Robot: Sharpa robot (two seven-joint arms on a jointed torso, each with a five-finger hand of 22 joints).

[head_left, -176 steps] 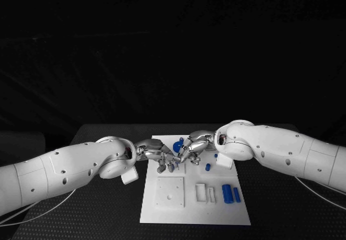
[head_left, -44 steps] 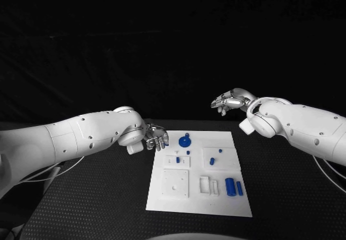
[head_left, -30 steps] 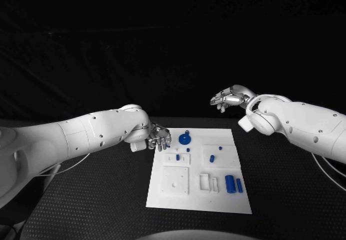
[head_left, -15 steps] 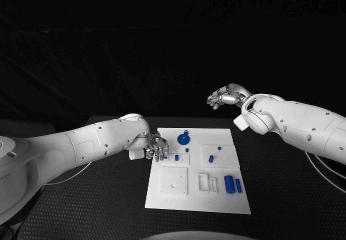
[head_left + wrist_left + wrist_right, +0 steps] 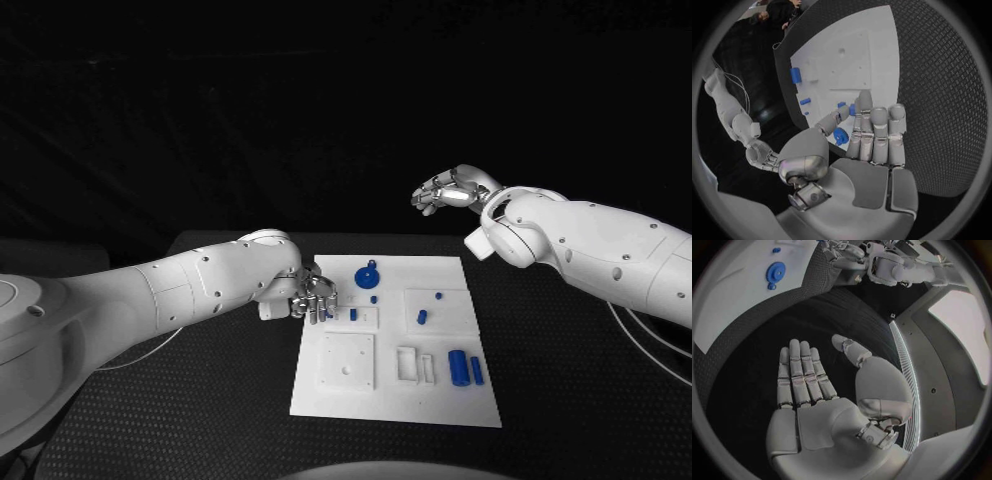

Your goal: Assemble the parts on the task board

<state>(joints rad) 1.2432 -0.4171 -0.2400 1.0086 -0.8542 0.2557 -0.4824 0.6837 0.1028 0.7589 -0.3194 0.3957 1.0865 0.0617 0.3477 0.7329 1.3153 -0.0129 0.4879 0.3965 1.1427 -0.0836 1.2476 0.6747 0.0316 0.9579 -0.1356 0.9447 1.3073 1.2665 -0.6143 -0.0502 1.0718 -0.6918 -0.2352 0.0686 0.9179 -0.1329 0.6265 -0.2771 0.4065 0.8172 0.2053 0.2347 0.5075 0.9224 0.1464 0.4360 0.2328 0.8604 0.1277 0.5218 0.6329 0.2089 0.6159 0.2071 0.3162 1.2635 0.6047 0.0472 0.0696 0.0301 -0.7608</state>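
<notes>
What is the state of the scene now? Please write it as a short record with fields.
board: white task board lying flat on the black table
parts: round blue part at the far end; two blue cylinders side by side near the right edge
left hand: left hand at the board's left edge, fingers apart, holding nothing
right hand: right hand raised beyond the board's far end, open, holding nothing

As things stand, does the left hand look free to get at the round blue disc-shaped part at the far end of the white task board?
Probably yes. The left hand is open and empty at the white task board's left edge, and the round blue disc-shaped part lies uncovered just beyond its fingers. The right hand is raised well clear.
</notes>
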